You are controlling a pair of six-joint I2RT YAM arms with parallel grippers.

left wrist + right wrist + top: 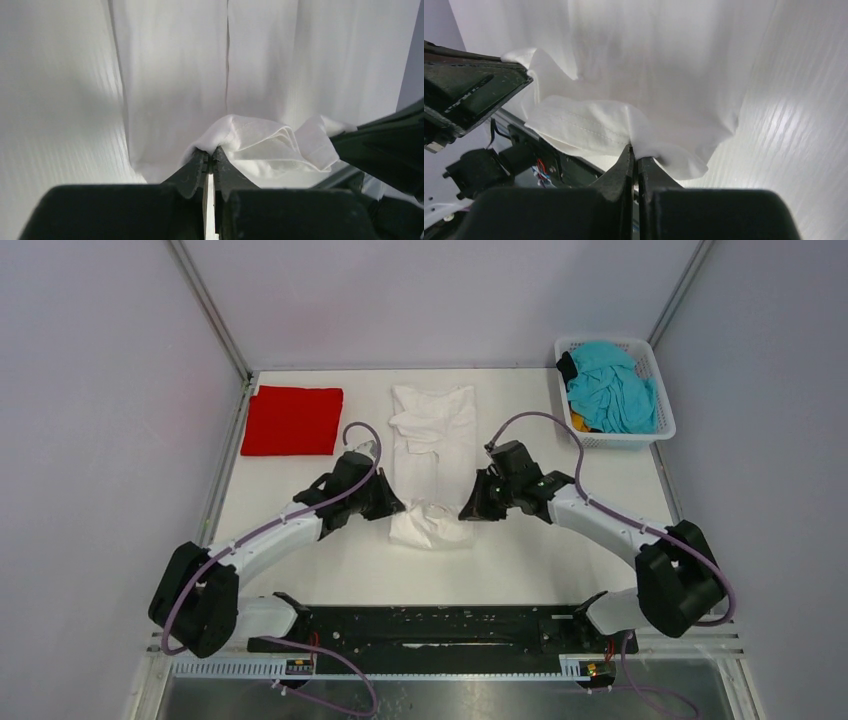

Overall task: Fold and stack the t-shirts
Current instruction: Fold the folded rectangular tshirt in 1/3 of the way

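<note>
A white t-shirt [432, 445] lies lengthwise in the middle of the table, its near end bunched and lifted. My left gripper [392, 508] is shut on that end's left corner, where white cloth [250, 142] bulges out of its closed tips [210, 150]. On the other side my right gripper [470, 508] is shut on the right corner, its hem [589, 127] draping just over the closed tips [634, 150]. A folded red t-shirt [292, 420] lies flat at the far left. A teal t-shirt [610, 388] tops the heap in the basket.
A white plastic basket [655, 435] stands at the far right corner with teal, orange and dark cloth inside. Grey walls close in the table on the left, back and right. The black mounting rail [440, 628] runs along the near edge.
</note>
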